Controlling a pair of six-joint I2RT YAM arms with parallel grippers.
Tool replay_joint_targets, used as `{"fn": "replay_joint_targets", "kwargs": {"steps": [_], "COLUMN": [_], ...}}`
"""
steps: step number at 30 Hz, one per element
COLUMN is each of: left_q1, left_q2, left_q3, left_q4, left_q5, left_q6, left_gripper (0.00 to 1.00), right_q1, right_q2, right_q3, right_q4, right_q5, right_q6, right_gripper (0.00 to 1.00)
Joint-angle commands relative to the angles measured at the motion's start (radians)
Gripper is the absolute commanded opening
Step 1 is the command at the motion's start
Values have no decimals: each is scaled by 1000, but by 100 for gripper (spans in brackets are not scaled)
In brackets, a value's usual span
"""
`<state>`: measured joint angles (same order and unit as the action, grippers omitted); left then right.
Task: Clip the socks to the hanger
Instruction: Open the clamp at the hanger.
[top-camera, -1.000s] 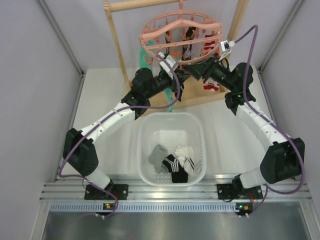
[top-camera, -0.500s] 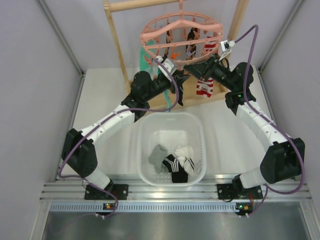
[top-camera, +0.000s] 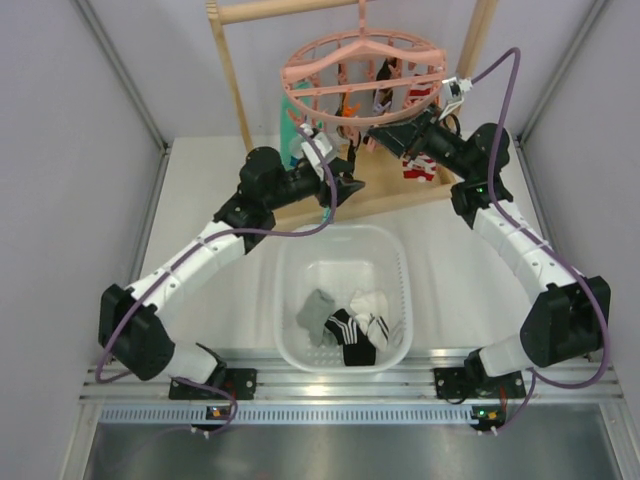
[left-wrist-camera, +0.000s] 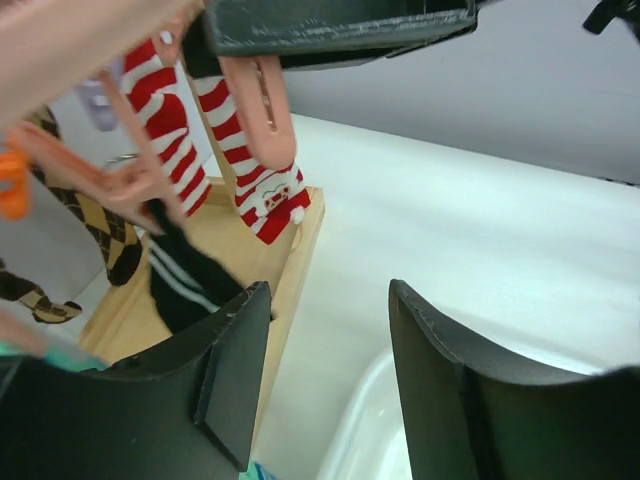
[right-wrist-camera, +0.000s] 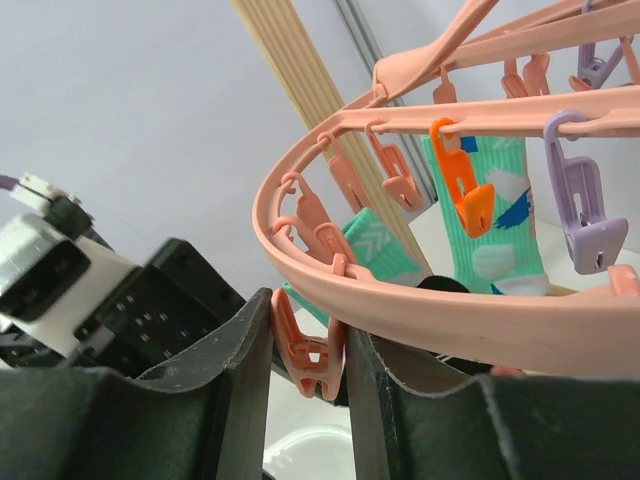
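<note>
Right arm (top-camera: 503, 222) raised, jaws pinching a hanger (right-wrist-camera: 452, 322) peg (right-wrist-camera: 306, 352) — left jaws apart.

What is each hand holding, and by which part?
Right hand pinches the sides of a pink clip peg dangling from the hanger; left hand is open, holding nothing.

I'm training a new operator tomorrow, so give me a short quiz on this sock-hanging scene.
1. True or false: the left pincer holds a sock.
2. Which has a pink peg of the hanger between its fingers? A left pincer, B right pincer, C neither.
3. Fill in: the unhung socks lie in the white ____.

Key: 1 false, it is open and empty. 2 B. 3 basket.
</note>
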<state>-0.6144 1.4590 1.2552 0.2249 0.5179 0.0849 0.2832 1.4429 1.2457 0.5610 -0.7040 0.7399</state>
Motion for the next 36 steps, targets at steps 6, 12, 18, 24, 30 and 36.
{"fn": "replay_joint_targets", "kwargs": {"steps": [6, 12, 18, 24, 30, 36], "left_q1": [39, 87, 99, 99, 50, 10], "left_q2": [-111, 6, 20, 21, 20, 64], "left_q3": [38, 177, 170, 135, 67, 70], "left_q4": [-12, 21, 34, 145, 261, 307], "left_q5": [2, 59, 166, 136, 56, 21], "left_q6": [-31, -65, -14, -51, -54, -57], "left_gripper": [61, 49, 52, 58, 59, 60], "right_q1": [-9, -18, -16, -15, -7, 2], "right_q2": [26, 73, 91, 65, 40, 37], "right_q3": [46, 110, 136, 95, 69, 67], "right_q4": [175, 217, 252, 240, 201, 211], "right_q5": [-164, -276, -290, -209, -154, -143], "right_q6": [-33, -105, -80, -63, -65, -62], "right_gripper": [0, 0, 0, 0, 0, 0]}}
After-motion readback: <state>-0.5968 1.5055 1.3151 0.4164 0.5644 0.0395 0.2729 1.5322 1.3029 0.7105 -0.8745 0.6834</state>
